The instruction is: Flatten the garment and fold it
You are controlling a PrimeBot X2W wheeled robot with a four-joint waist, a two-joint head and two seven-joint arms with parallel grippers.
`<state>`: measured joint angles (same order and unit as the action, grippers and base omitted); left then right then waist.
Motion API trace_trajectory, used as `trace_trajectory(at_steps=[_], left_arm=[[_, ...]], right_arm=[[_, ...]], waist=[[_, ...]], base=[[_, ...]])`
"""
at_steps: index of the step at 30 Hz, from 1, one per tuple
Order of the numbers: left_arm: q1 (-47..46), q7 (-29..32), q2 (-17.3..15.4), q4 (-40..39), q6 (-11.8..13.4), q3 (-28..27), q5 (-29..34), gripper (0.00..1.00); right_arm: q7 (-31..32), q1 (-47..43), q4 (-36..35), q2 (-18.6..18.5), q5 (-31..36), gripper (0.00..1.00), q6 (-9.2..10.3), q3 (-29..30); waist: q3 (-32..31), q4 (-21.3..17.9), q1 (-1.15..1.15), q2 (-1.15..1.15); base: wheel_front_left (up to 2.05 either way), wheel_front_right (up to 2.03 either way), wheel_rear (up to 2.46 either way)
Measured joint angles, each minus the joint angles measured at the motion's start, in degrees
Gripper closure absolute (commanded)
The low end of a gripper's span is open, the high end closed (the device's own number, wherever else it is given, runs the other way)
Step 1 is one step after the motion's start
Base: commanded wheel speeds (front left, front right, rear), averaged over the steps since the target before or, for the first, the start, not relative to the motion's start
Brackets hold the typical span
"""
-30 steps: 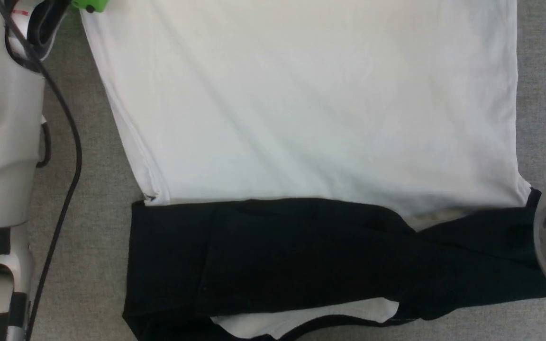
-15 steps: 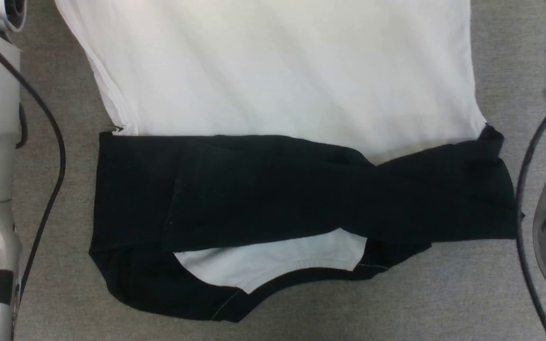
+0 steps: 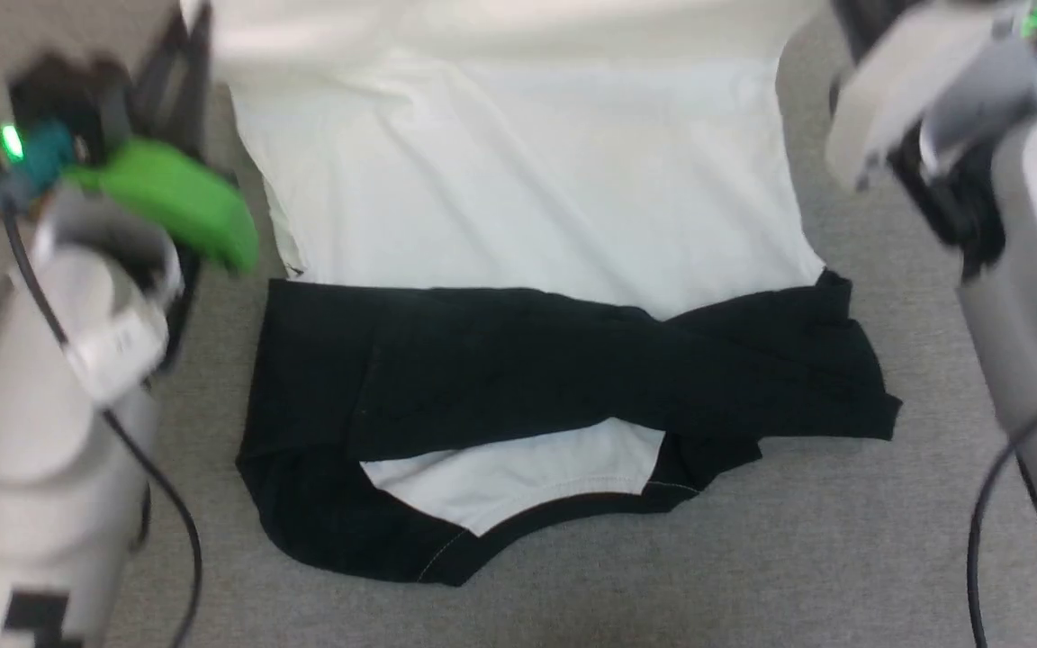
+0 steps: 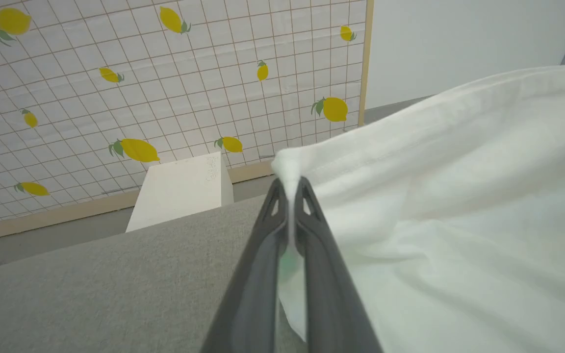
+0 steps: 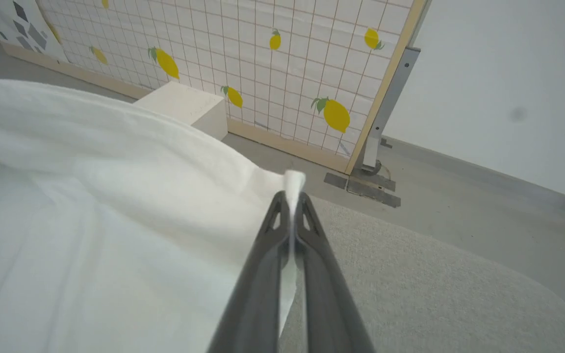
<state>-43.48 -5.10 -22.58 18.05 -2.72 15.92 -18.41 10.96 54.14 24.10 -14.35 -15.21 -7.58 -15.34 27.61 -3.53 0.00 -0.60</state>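
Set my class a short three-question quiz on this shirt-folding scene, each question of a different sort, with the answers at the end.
1. True or false: the left gripper and the right gripper are each shut on white cloth of the shirt.
2. The black sleeves lie: A) folded across the shirt; B) spread out sideways; C) rolled into a ball.
3. Fill in: in the left wrist view, a white ____ stands before the lemon-patterned screen.
Key: 1 true; 2 A; 3 box.
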Motion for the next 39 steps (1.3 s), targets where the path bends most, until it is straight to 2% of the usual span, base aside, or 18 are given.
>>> trace_trajectory(at_steps=[7,10,15,22,30,31,32,33,36,39], left_arm=[[21.62,-2.31,-1.14,-13.89,2.79,0.11,-1.83,1.00],[31.38,-2.40,-0.77,-18.03,4.82,0.55,-2.54,1.00],[41.55,-3.48,0.40,-20.29,5.89,1.70,-5.04,1.00],[46.58,-5.37,1.04,-17.26,5.65,3.59,-5.59,1.00],[47.10,-6.41,2.63,-9.83,3.70,6.16,-5.79,1.00],[47.10,-6.20,2.92,-8.88,3.59,6.46,-5.90,0.67],[47.08,-6.05,3.07,-8.15,3.47,6.79,-5.90,0.21],[47.08,-5.99,3.14,-7.60,3.43,7.00,-5.90,0.00],[47.10,-6.00,3.13,-6.92,3.33,7.19,-5.90,0.00],[47.71,-6.12,2.79,-7.21,4.24,6.69,-5.89,0.00]], right_arm=[[-0.78,-20.96,-13.43,-3.00,-2.81,1.00,0.00,3.58],[0.51,-30.16,-19.42,-3.07,-1.93,1.00,0.00,6.76],[3.45,-42.97,-25.96,-1.54,-0.14,1.00,0.00,10.82],[6.15,-53.79,-28.42,2.78,3.91,1.00,-0.01,15.32],[5.20,-57.13,-22.26,6.19,5.57,1.00,0.00,16.17],[5.19,-57.13,-21.49,6.64,5.60,0.71,0.00,16.13],[5.31,-57.15,-20.80,6.89,5.63,0.00,0.00,16.01],[5.64,-57.17,-20.18,7.17,5.61,0.00,0.00,16.12],[5.95,-57.99,-19.94,7.71,5.58,0.00,0.00,16.92],[6.52,-60.17,-21.34,8.51,5.42,0.00,0.00,19.25]], waist=[[-8.60,0.32,0.00,0.00],[-11.95,0.50,0.00,0.00],[-15.95,1.03,0.00,0.00],[-18.12,2.13,-0.01,0.00],[-18.24,2.47,0.00,0.00],[-18.26,2.49,0.00,0.00],[-18.30,2.52,-0.01,0.00],[-18.40,2.57,0.00,0.00],[-18.90,2.84,0.00,0.00],[-19.77,3.21,0.00,0.00]], base=[[0.00,0.00,0.00],[0.00,0.00,0.00],[0.00,0.00,0.00],[0.00,0.00,0.00],[0.00,0.00,0.00],[0.00,0.00,0.00],[0.00,0.00,0.00],[0.00,0.00,0.00],[0.00,0.00,0.00],[0.00,0.00,0.00]])
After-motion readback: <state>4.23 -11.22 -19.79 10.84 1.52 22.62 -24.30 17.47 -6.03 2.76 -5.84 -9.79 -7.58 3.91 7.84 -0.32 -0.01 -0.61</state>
